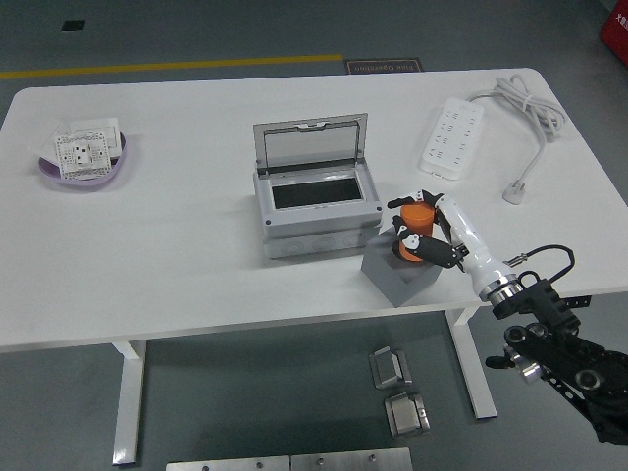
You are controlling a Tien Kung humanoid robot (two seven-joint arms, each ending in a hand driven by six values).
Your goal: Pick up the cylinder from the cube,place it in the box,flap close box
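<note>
At the near right of the table, the right hand point(424, 232) is wrapped around the orange cylinder point(416, 222), fingers curled on both sides of it, thumb side toward the box. The cylinder stands upright, its long axis vertical, and seems to sit on top of the grey cube point(400, 275), or barely above it; from this angle contact cannot be judged. The left hand is nowhere in the picture, so the right hand does the work. Just left of the cube and a little farther back sits the grey box point(316, 228), lid point(310, 145) tilted up and back, dark opening facing upward. That is the relation that counts: from the grasp, the opening lies left and slightly far, so the carry looks like a lift and a short leftward sweep. Count: one cylinder, one cube, one box. Farther off, a white power strip point(452, 136) lies far right, and a purple bowl point(83, 173) far left.
</note>
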